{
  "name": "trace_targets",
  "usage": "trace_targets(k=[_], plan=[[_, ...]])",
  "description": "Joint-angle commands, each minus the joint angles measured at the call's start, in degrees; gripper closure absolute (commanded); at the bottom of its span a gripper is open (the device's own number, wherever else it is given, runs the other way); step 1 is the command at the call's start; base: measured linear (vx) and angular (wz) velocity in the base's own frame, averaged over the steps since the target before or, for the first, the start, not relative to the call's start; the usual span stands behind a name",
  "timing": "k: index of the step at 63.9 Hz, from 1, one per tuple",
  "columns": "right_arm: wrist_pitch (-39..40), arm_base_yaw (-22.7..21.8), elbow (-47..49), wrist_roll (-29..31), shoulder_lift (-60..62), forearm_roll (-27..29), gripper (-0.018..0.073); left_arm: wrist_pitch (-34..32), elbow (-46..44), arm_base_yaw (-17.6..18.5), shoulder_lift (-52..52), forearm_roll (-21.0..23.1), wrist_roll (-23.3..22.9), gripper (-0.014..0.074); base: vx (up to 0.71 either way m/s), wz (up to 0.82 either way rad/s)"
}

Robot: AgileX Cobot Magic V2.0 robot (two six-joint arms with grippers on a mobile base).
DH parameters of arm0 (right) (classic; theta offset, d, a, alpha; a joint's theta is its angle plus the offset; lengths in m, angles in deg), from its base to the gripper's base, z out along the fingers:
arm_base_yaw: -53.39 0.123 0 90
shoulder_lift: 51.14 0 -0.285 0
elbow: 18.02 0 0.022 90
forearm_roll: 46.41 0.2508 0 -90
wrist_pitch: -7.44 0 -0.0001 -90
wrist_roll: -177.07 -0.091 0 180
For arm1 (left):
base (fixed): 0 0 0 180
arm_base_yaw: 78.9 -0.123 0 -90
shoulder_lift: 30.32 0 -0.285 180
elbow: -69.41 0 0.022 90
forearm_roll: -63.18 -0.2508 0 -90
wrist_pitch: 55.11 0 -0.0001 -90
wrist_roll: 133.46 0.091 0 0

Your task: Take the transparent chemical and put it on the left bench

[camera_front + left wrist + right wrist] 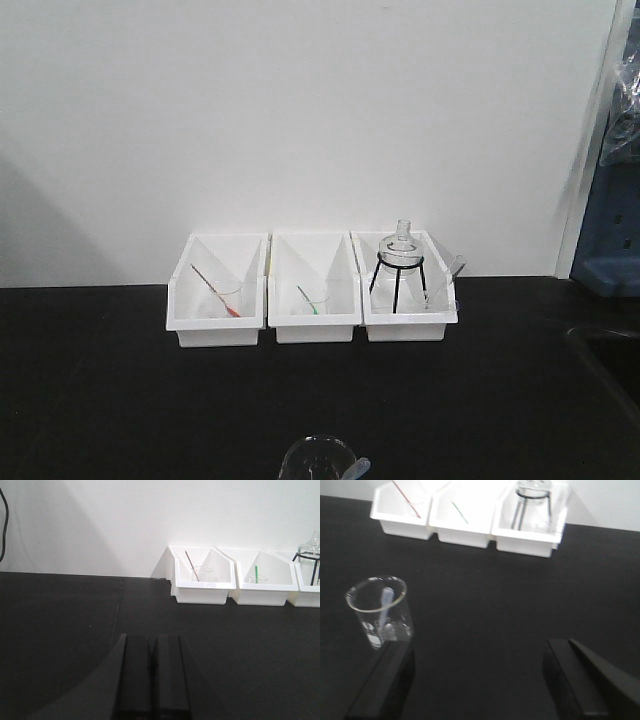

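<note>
Right gripper (477, 680) hangs low over the black bench (120, 380), tilted toward the wall, its two dark fingers (382, 680) spread wide with nothing between them. Just ahead of the left-side finger stands a clear beaker (380, 611), upright, and the clear pipette (385, 607) is inside it, bulb end poking up near the rim. From the front view the beaker's rim (318, 458) only just peeks in at the bottom edge, pipette bulb (356, 467) leaning out to one side.

Left gripper (151, 677) sits level above bare benchtop, well apart from everything, its black pads pressed together, gripping nothing.

Farther back, against the white wall, three white bins (316, 290) sit in a row: a red-tipped pipette (215, 290) in a beaker in one, a green-tipped one (307, 302) next, then a glass flask on a black wire stand (400, 265).
</note>
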Motion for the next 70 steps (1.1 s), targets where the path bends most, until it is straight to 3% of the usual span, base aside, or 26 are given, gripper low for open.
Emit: trace_targets(k=[1, 7, 10, 22, 27, 32, 38, 49, 53, 70], plan=[[1.43, -0.08, 1.79, 0.27, 2.30, -1.74, 0.0067, -4.49, 0.93, 0.10, 1.10, 0.04, -0.45, 0.0600, 0.00, 0.00], [0.30, -2.10, 1.69, 1.73, 6.87, -0.89, 0.0185, -4.49, 0.93, 0.10, 1.10, 0.04, -0.45, 0.0600, 0.00, 0.00], [-1.11, -4.44, 1.69, 3.68, 9.92, 2.65, 0.0262, -4.49, 0.93, 0.10, 1.10, 0.04, -0.45, 0.0600, 0.00, 0.00], [-9.54, -18.32, 1.01, 20.05, 19.29, 15.10, 0.0573, -4.49, 0.93, 0.10, 1.10, 0.04, -0.45, 0.0600, 0.00, 0.00], [-8.77, -22.63, -1.97, 27.17, 22.06, 17.95, 0.0571, -4.49, 0.93, 0.10, 1.10, 0.04, -0.45, 0.0600, 0.00, 0.00], [-5.07, -25.71, -7.69, 34.85, 25.93, 24.27, 0.0569, -4.49, 0.93, 0.10, 1.10, 0.04, -0.45, 0.0600, 0.00, 0.00], [0.84, -26.85, -14.16, 39.58, 30.50, 30.64, 0.0569, -4.49, 0.93, 0.10, 1.10, 0.04, -0.45, 0.0600, 0.00, 0.00], [10.26, -26.85, -24.63, 37.26, 35.86, 30.86, 0.0567, -4.49, 0.93, 0.10, 1.10, 0.04, -0.45, 0.0600, 0.00, 0.00], [6.39, -26.78, -24.14, 35.61, 35.95, 31.22, 0.0566, -4.49, 0.93, 0.10, 1.10, 0.04, -0.45, 0.0600, 0.00, 0.00], [6.49, -26.83, -24.27, 34.51, 35.95, 31.22, 0.0566, -4.49, 0.93, 0.10, 1.10, 0.04, -0.45, 0.0600, 0.00, 0.00]])
